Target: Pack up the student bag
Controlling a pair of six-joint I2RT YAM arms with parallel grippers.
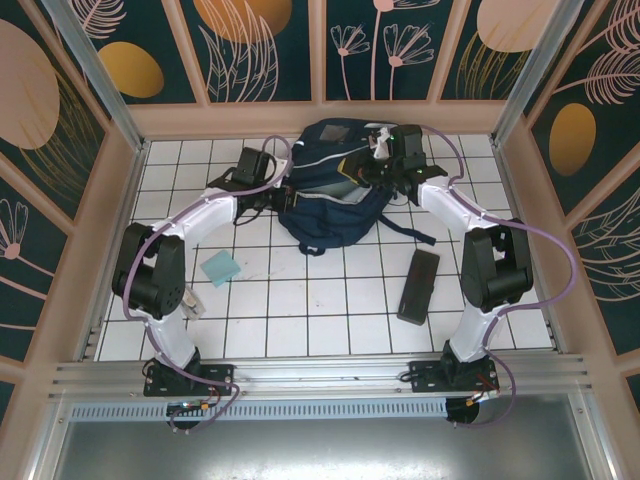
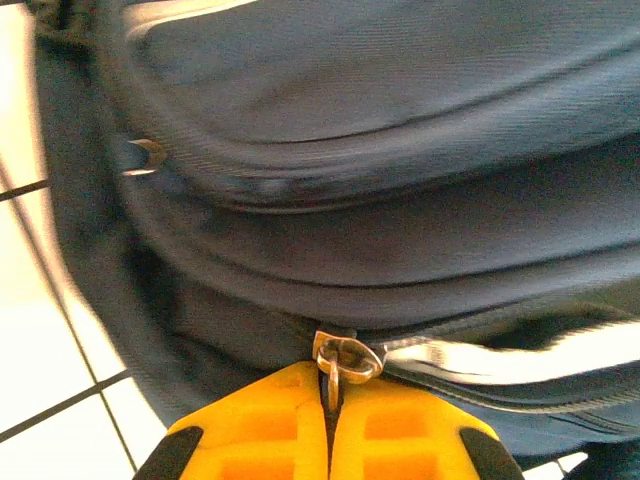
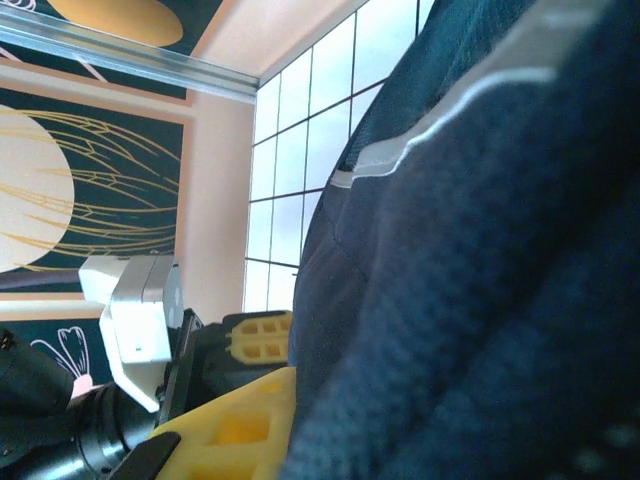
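Bag [image 1: 330, 205] at far centre of table [image 1: 300, 320], left claw [image 2: 330, 400] clamped together on zipper pull [image 2: 337, 362] at its left side, left arm stretched forward, right claw [image 1: 380, 167] against far right of bag, grip indiscernible, elbow bent.

There is 1 student bag [image 1: 330, 195] and 1 white-tiled table [image 1: 300, 320]. There are 2 arms, the left arm [image 1: 160, 270] and the right arm [image 1: 495, 265], and 2 grippers, the left gripper [image 2: 330, 390] and the right gripper [image 1: 378, 165]. The bag shows 2 metal zipper pulls [image 2: 345, 358]. Loose items: 1 teal square pad [image 1: 218, 268] and 1 long black case [image 1: 418, 285].
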